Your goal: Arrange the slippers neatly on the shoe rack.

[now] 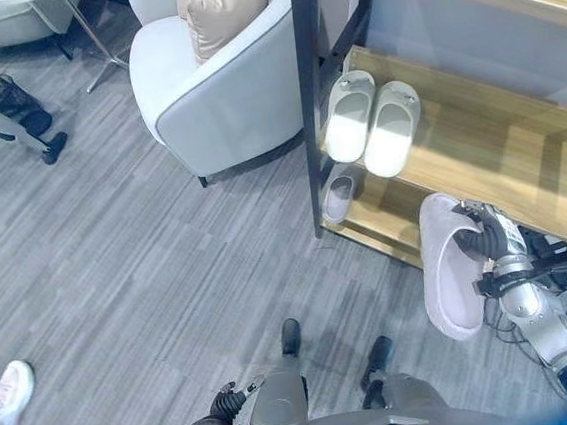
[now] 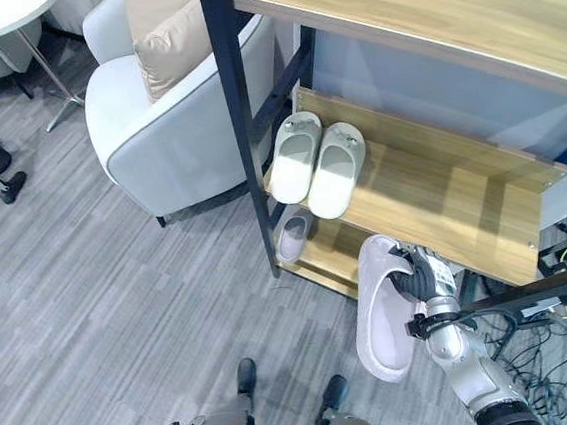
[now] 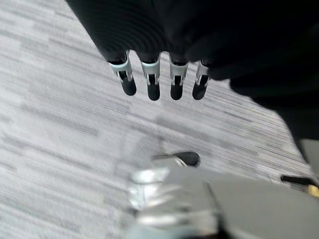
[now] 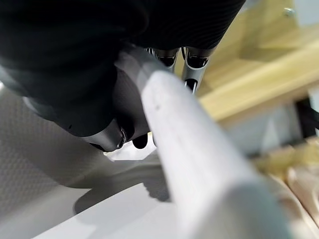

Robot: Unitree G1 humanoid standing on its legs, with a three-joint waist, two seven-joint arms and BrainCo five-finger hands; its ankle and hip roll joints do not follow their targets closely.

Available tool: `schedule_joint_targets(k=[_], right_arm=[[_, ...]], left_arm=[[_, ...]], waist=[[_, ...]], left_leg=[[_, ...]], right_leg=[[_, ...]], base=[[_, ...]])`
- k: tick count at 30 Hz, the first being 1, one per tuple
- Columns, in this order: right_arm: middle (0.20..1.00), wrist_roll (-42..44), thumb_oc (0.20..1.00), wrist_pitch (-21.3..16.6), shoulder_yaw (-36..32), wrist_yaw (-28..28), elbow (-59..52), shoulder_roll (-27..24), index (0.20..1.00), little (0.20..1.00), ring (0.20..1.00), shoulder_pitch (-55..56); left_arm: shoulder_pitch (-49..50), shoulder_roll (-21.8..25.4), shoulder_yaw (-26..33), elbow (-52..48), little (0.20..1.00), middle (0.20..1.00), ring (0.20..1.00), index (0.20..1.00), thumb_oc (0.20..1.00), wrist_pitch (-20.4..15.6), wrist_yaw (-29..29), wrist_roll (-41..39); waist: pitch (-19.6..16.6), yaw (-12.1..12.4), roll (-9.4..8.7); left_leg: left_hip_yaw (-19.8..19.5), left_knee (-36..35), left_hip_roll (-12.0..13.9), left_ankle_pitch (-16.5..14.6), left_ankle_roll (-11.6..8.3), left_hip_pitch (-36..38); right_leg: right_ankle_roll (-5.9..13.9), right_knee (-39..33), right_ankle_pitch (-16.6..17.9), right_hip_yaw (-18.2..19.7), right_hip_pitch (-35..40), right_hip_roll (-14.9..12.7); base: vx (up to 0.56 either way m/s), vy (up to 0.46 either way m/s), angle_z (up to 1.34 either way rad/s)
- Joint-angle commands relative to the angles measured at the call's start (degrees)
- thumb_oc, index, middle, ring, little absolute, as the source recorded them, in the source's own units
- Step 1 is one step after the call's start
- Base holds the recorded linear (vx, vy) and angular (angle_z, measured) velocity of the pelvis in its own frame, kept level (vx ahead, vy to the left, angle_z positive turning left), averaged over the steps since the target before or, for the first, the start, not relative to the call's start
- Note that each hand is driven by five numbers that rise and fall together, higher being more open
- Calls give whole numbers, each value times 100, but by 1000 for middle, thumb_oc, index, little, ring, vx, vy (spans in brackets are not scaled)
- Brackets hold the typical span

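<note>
A: Right robot hand (image 1: 482, 239) curled round the rim of a pale slipper (image 1: 448, 269), carried in the air just off the front edge of the shoe rack (image 1: 478, 144); left robot hand (image 3: 159, 82) beside the left leg, fingers straight, holding nothing.

B: Step in hand?

A: Transport, I judge; a cream pair (image 1: 371, 121) sits side by side at the middle shelf's left end; a grey slipper (image 1: 339, 196) lies on the bottom shelf.

B: Next?

A: Probably lowering the held one beside the grey one, toe inward, clearing the shelf edge.
</note>
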Motion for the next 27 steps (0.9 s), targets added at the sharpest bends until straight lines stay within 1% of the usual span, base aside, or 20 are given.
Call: schedule_joint_targets(k=[1,2,4,5,6,7,9,11,13,14,16,19,20,22,23,25,26,27], right_arm=[[200,337,200,-274,90,119,-292,47,200,200,200,-196],[200,422,200,-279,186,205,-220,149,200,200,200,-180],[200,375,200,-270,300,279,-140,204,200,200,200,-176],[200,320,200,-255,365,269,-63,223,200,200,200,-239],[200,283,200,-219,488,279,38,311,200,200,200,-320],[200,246,200,-208,553,285,86,355,200,200,200,-353],[200,212,200,-195,643,288,138,423,200,200,200,-392],[200,165,200,-184,775,311,144,439,200,200,200,-409],[200,188,200,-205,838,326,169,421,200,200,200,-457],[200,178,200,-262,924,350,103,308,200,200,200,-503],[200,133,200,-303,1069,326,62,119,200,200,200,-706],[200,39,200,-329,1205,274,68,-67,200,200,200,-900],[200,14,200,-345,1289,234,130,-169,200,200,200,-1123],[200,-47,200,-366,1341,133,80,-379,200,200,200,-1395],[200,-153,200,-385,1378,69,61,-531,200,200,200,-1546],[200,-267,200,-383,1417,27,40,-713,200,200,200,-1703],[200,-304,200,-393,1466,12,49,-884,200,200,200,-1916],[200,-281,200,-395,1485,7,54,-975,200,200,200,-2051]], left_arm=[[-69,35,82,248,1000,1000,1000,1000,1000,-3,77,222],[-114,100,141,183,1000,1000,1000,1000,1000,-21,123,146],[-166,176,164,141,1000,1000,1000,1000,1000,-36,156,161],[-206,204,175,118,1000,1000,1000,1000,1000,-44,197,155],[-250,265,176,59,1000,1000,1000,1000,1000,-52,230,141],[-275,315,179,25,1000,1000,1000,1000,1000,-63,263,156],[-318,398,175,-13,1000,1000,1000,1000,1000,-77,301,183],[-342,411,134,-36,1000,1000,1000,1000,1000,-108,372,226],[-426,422,32,-29,1000,1000,1000,1000,1000,-123,350,285],[-479,396,-29,-42,1000,1000,1000,1000,1000,-173,377,338],[-626,400,-126,-111,1000,1000,1000,1000,1000,-220,459,330],[-725,404,-252,-192,1000,1000,1000,1000,1000,-269,521,341],[-820,421,-412,-289,1000,1000,1000,1000,1000,-310,589,380],[-963,468,-569,-411,1000,1000,1000,1000,1000,-360,650,397],[-1024,504,-636,-509,1000,1000,1000,1000,1000,-396,675,398],[-1116,546,-725,-627,1000,1000,1000,1000,1000,-435,690,399],[-1208,611,-774,-752,1000,1000,1000,1000,1000,-481,702,323],[-1255,633,-791,-798,1000,1000,1000,1000,1000,-492,697,261]], waist=[[-194,-21,-280],[-225,-48,-300],[-232,-71,-324],[-221,-90,-324],[-164,-83,-306],[-94,-92,-309],[58,-117,-359],[204,-114,-425],[331,-110,-501],[407,-79,-579],[530,-60,-573],[650,-39,-553],[774,-30,-538],[937,7,-530],[970,25,-506],[1022,22,-507],[1079,27,-471],[1101,25,-455]], left_leg=[[-159,484,15,-753,-169,-219],[-98,557,-77,-855,-110,-146],[-18,592,-147,-947,-42,-50],[53,618,-194,-988,27,-20],[154,629,-236,-1090,128,116],[206,629,-243,-1129,171,210],[256,666,-262,-1194,204,333],[271,678,-271,-1227,202,393],[212,888,-309,-1246,163,314],[181,1158,-360,-1258,93,-86],[100,1389,-308,-1186,23,-535],[19,1611,-238,-1168,-47,-842],[-48,1814,-177,-1161,-101,-1116],[-123,2260,-132,-1228,-157,-1579],[-122,2514,-89,-1277,-167,-1814],[-132,2829,-45,-1354,-192,-2045],[-151,3216,17,-1455,-198,-2393],[-158,3441,53,-1508,-208,-2601]], right_leg=[[302,525,-789,352,225,-144],[367,561,-756,448,290,-244],[423,759,-747,515,263,-357],[488,1014,-680,519,170,-487],[552,1492,-606,489,62,-694],[611,1811,-529,509,-62,-787],[638,2157,-494,710,-266,-834],[613,1860,-367,749,-429,-803],[605,1490,-403,851,-380,-716],[577,1091,-399,1054,-348,-585],[495,1192,-412,1199,-675,-487],[389,1367,-501,1233,-967,-430],[318,1611,-607,1203,-1234,-425],[267,2130,-799,1185,-1674,-427],[283,2476,-871,1153,-1940,-491],[263,2769,-1004,1188,-2150,-523],[232,3246,-1175,1223,-2500,-567],[209,3474,-1273,1254,-2705,-584]], base=[[92,302,-21],[78,208,-28],[72,248,-32],[66,302,-29],[58,292,-37],[58,231,-41],[10,88,-39],[-5,-40,-22],[-50,-122,-9],[-144,-147,26],[-194,-146,44],[-120,-128,12],[-156,-197,-7],[-154,-197,19],[-97,-127,20],[-76,-70,10],[-109,-62,9],[-102,-47,5]])
